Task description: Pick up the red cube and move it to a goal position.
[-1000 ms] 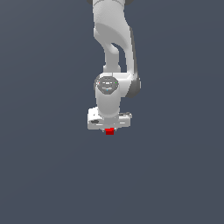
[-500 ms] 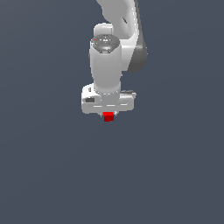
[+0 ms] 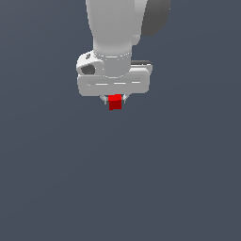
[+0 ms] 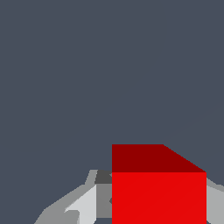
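This is not a real room but a simulated scene, drawn by a computer. The background is one flat dark grey-blue colour in both views, with no wall, no furniture and no floor line to see. The white robot arm has smooth, clean surfaces with simple shading, and the red cube has plain flat faces without any texture, as rendered shapes do.

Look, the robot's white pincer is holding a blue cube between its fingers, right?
Not quite: the cube is red, not blue. The exterior view shows the white pincer holding it between its fingers, and the wrist view shows the same red cube up close.
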You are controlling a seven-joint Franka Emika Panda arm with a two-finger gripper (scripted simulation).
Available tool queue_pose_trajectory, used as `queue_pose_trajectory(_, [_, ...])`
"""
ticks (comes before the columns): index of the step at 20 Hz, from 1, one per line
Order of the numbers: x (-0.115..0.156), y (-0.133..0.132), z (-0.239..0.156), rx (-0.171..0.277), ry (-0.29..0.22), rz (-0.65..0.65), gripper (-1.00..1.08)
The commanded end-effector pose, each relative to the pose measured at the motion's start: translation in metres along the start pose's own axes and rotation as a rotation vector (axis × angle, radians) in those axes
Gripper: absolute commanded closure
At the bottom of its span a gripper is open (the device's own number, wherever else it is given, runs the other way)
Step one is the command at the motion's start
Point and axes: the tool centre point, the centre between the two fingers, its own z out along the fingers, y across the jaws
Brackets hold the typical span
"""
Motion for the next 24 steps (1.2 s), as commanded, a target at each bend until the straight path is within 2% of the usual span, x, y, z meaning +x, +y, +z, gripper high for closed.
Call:
queue_pose_trajectory(1, [-0.002, 0.0, -0.028, 0.0, -0.001, 0.0, 1.08])
queue_pose_trajectory(12, [-0.003, 0.003, -0.133, 0.0, -0.001, 0.0, 1.08])
queue_pose_trajectory(24, [-0.002, 0.005, -0.183, 0.0, 0.0, 0.001, 1.08])
